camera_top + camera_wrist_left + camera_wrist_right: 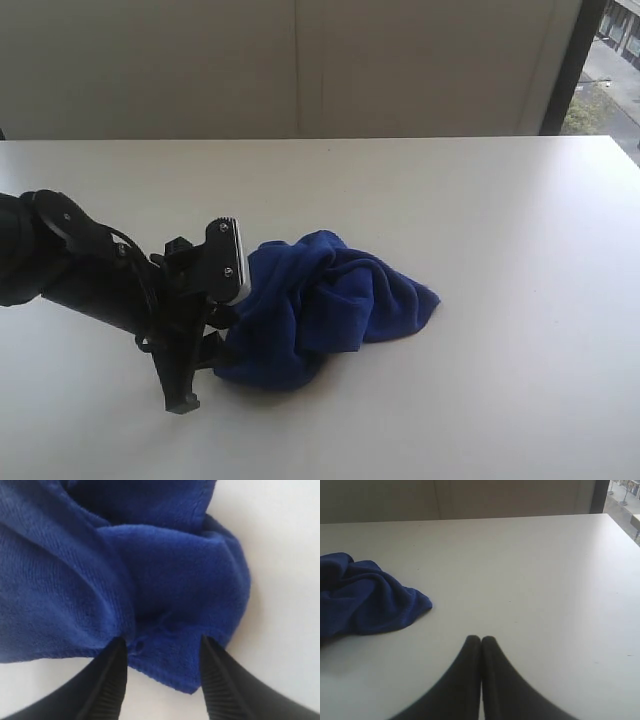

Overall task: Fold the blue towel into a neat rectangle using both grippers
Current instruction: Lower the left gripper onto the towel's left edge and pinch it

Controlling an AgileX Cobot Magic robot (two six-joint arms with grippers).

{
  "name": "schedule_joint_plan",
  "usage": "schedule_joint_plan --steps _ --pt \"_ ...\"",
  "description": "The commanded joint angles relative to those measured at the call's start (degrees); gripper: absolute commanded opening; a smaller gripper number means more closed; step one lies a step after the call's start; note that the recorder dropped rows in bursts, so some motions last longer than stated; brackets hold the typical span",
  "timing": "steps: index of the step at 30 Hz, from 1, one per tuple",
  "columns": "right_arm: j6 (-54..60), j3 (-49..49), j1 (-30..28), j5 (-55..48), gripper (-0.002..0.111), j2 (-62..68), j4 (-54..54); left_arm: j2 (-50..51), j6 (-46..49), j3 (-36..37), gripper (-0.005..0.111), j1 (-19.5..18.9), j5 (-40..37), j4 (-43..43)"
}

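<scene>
The blue towel (320, 305) lies crumpled in a heap on the white table (480, 220), a little left of the middle. My left gripper (161, 641) is down at the heap's left edge, jaws open, with a towel corner (180, 667) lying between the two fingers, neither of them pressing it. In the exterior view the left arm (100, 280) reaches in from the left; its fingertips are hidden against the cloth. My right gripper (481, 640) is shut and empty over bare table, with the towel (365, 597) well off to one side. The right arm is outside the exterior view.
A pale wall (300, 60) runs behind the table's far edge. A dark window frame (570, 60) stands at the back right. Bare tabletop (520, 350) stretches to the right of the towel.
</scene>
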State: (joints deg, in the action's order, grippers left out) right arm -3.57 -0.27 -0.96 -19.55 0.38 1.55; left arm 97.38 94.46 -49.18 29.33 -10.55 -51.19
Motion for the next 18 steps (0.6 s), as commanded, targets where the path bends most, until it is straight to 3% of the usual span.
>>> schedule_joint_plan --steps 1,18 --pt "-0.14 0.27 -0.19 0.32 0.000 -0.38 0.19 1.57 0.20 -0.09 0.051 0.15 2.54 -1.17" --pt "-0.14 0.27 -0.19 0.32 0.000 -0.38 0.19 2.05 0.43 -0.29 0.051 1.15 4.88 -1.07"
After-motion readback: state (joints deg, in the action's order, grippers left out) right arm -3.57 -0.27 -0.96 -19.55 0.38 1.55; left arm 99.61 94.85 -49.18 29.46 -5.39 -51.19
